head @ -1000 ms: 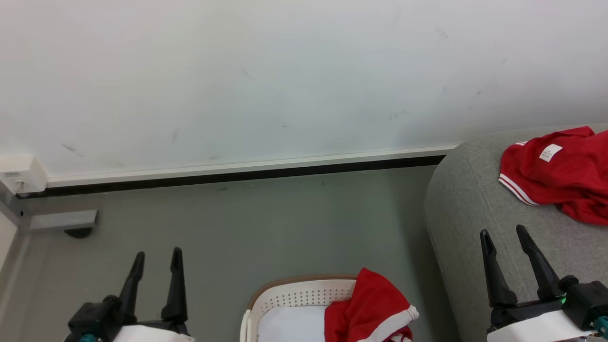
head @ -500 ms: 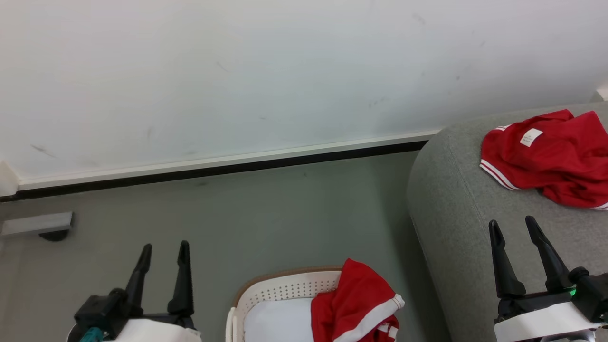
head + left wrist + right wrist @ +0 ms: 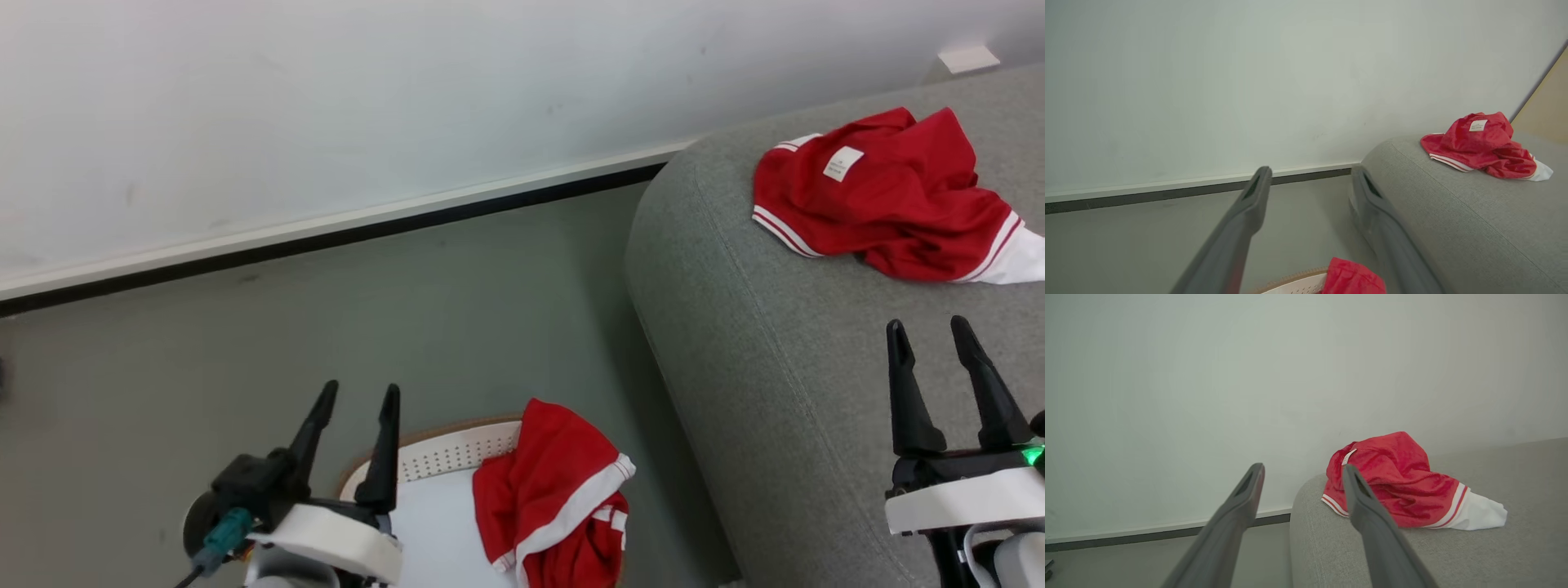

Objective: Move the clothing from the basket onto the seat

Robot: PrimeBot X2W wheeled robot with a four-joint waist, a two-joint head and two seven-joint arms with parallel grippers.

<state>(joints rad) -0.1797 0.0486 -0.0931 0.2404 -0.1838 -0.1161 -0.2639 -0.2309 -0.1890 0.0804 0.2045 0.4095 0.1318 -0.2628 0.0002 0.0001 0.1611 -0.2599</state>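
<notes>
Down at the lower left of the head view, the left gripper (image 3: 361,389) points up, its two dark fingers (image 3: 382,457) spread apart and leaning a touch to the right. Below it is the white wrist (image 3: 326,535), with a teal plug (image 3: 222,529) at its side. Over on the right, the right gripper (image 3: 927,324) stands higher in that view, fingers parted just as wide and tilted slightly left, a green light (image 3: 1032,454) glowing above its white cuff (image 3: 963,498). Both wrist views show the jaws wide apart.
</notes>
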